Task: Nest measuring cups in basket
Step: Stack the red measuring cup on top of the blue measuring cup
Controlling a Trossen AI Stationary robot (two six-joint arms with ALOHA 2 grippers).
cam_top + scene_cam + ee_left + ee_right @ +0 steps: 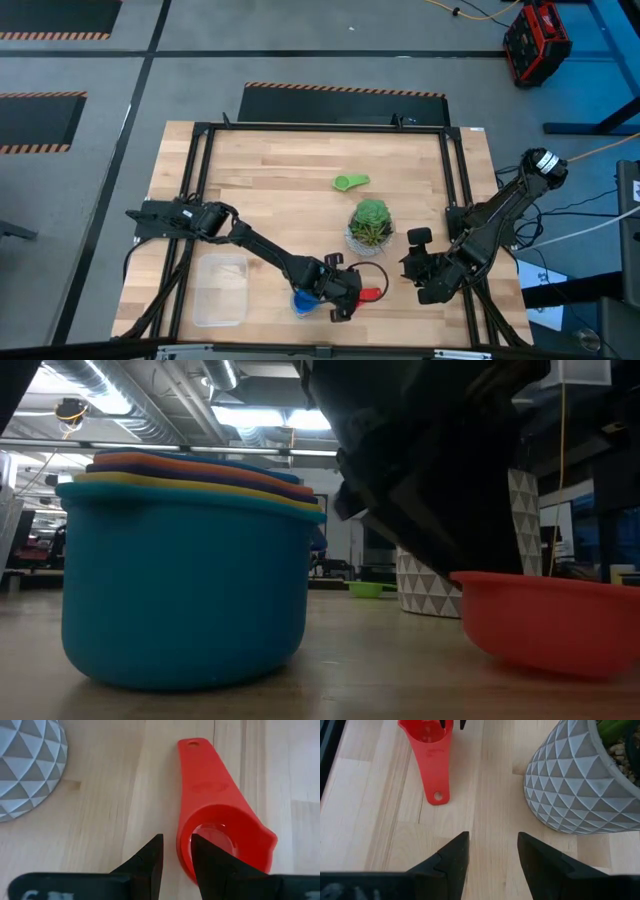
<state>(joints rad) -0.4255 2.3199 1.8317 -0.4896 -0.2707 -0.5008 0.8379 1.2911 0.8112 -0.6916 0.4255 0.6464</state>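
Observation:
A red measuring cup lies on the table, bowl toward my left gripper, handle pointing away. The left gripper is open, slightly, and stands astride the bowl's rim. In the high view the left gripper is between the red cup and a blue stack of nested cups. That stack stands on the table, with yellow, orange and blue rims inside it. A green cup lies farther back. The clear basket sits to the left. My right gripper is open and hovers by the plant pot. My left gripper comes at the red cup's bowl from above, one finger over the inside of the bowl and one outside its rim. A strip of wood shows between the outer finger and the rim. I cannot tell whether either finger touches. The cup rests on the table.
A green plant in a grey triangle-patterned pot stands just behind the red cup, between both grippers. A black metal frame runs along the table's sides. Bare wood lies across the far half of the table around the green cup.

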